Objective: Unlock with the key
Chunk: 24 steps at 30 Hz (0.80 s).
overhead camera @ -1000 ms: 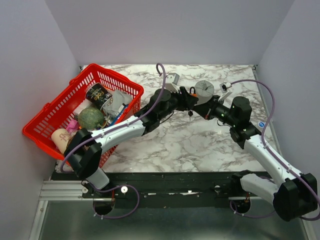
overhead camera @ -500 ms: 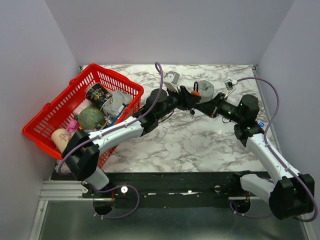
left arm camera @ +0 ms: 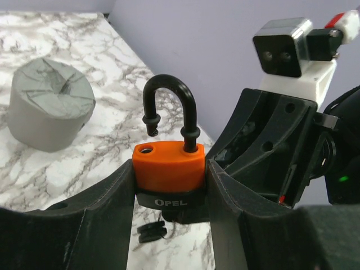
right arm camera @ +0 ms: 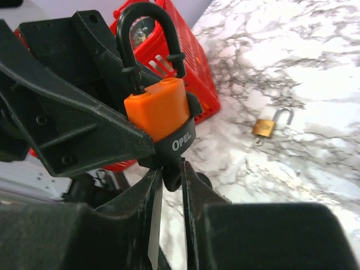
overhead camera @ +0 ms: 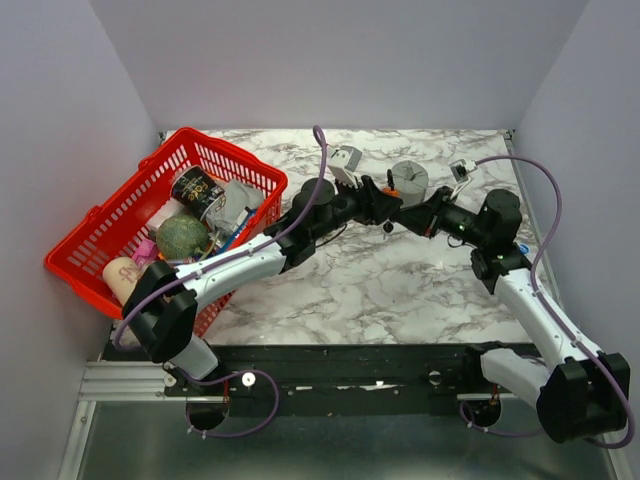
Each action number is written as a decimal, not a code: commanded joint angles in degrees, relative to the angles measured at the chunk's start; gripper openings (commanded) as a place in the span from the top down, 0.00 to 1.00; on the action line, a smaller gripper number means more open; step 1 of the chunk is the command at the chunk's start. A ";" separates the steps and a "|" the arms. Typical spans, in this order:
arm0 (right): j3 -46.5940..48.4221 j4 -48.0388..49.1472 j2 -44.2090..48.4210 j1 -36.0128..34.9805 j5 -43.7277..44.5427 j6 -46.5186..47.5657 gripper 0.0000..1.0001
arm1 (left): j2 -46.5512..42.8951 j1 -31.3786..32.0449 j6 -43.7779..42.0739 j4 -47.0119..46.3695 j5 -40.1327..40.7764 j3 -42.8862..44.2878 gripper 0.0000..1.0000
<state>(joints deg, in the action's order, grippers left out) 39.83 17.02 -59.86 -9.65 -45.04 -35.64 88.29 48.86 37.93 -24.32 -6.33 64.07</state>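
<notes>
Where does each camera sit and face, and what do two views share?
Top external: above and behind, looking down at the marble table; left arm and right arm show.
Left wrist: on the left arm, facing its left claw gripping the orange padlock; right arm beyond.
Right wrist: facing the right claw at that padlock's base; left claw behind.
Shared: both wrist views show the padlock.

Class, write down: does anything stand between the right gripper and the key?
Nothing visible does. The key sits between the fingers of the right gripper, under the orange padlock that the left gripper holds.
</notes>
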 commanded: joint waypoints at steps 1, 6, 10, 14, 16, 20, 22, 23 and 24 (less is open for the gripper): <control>3.59 3.30 3.60 1.56 8.30 5.40 0.56 | -0.40 1.68 -0.31 12.27 -10.99 -2.29 1.00; 1.39 -2.23 7.55 1.56 8.73 9.09 0.27 | -1.19 0.10 -0.67 12.71 -10.99 -2.46 1.00; 2.09 -5.85 10.72 1.48 9.88 11.64 0.17 | -1.89 -0.70 -2.15 12.63 -12.82 -2.64 1.00; 3.93 -8.22 13.62 1.48 8.65 13.57 0.14 | -4.34 -2.28 -3.74 11.23 -16.33 -5.26 1.00; 4.46 -9.10 14.15 1.56 7.07 14.98 0.13 | -5.41 -3.85 -3.92 9.30 -20.10 -7.02 1.00; 5.95 -9.89 13.28 1.48 0.84 18.40 0.13 | -7.25 -5.88 -4.45 4.74 -31.98 -10.53 1.00; 6.57 -11.65 12.13 1.48 -1.97 20.25 0.13 | -9.10 -7.28 -3.83 3.67 -35.23 -12.12 1.00; 6.57 -12.09 11.70 1.56 -3.20 20.69 0.13 | -9.88 -7.81 -3.31 1.92 -36.98 -13.52 1.00; 6.57 -12.18 11.26 1.48 -6.00 21.04 0.13 | -10.07 -8.34 -1.56 0.69 -41.18 -14.06 1.00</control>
<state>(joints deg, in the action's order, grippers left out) 44.95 7.57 -46.94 -8.40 -42.76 -18.92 83.11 42.33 34.74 -14.20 -32.73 52.31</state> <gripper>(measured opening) 0.868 0.555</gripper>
